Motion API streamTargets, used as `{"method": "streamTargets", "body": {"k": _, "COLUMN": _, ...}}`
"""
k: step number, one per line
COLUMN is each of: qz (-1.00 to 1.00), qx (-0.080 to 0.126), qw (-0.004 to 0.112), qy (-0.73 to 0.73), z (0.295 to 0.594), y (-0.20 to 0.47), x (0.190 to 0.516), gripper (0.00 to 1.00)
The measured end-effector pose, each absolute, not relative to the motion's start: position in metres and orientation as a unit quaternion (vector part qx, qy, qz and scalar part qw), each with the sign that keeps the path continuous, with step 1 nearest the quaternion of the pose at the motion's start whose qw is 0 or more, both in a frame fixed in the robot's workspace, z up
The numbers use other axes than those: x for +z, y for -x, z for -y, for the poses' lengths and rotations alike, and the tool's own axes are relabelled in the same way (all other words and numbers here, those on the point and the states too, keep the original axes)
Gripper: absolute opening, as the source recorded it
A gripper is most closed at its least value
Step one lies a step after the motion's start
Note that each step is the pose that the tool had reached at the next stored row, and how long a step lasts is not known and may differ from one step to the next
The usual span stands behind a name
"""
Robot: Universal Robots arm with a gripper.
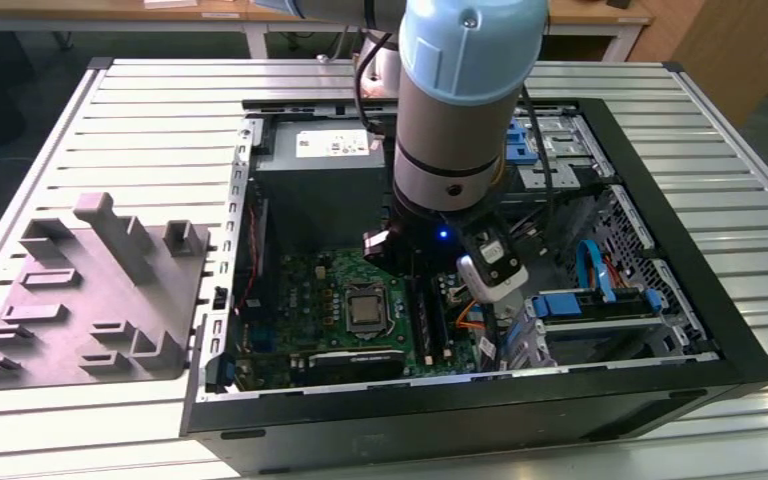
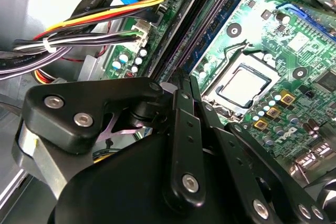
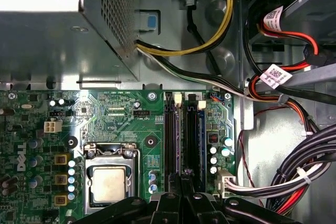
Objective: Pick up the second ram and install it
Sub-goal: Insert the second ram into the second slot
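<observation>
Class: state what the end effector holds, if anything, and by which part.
It cannot be told. The end effector sits right over the black memory slots, and its own body hides any grip.

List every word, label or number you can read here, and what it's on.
White label on the power-supply box: too small to read.
White tags on the cables: too small to read.
Motherboard lettering: fine white print, too small to read; its maker's mark is left unquoted.
Nothing here can be quoted.
</observation>
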State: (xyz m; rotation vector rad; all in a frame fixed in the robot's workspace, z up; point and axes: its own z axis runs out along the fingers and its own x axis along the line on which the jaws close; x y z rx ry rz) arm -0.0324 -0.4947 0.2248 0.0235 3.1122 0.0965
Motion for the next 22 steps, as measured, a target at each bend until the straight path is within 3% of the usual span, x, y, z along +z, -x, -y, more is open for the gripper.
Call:
{"method": "streamTargets", "body": {"k": 5, "qz": -0.999, "qx": 0.040, "qw": 0.014, "qy": -0.008, "z": 0.4948, "y": 0.0325, "x": 0.2250, "gripper": 0.12}}
{"method": "streamTargets", "body": {"k": 22, "qz": -0.999, "qx": 0.040, "qw": 0.014, "qy": -0.008, "z": 0.5004, "y": 0.0324, "x": 0.2250, "gripper": 0.12}}
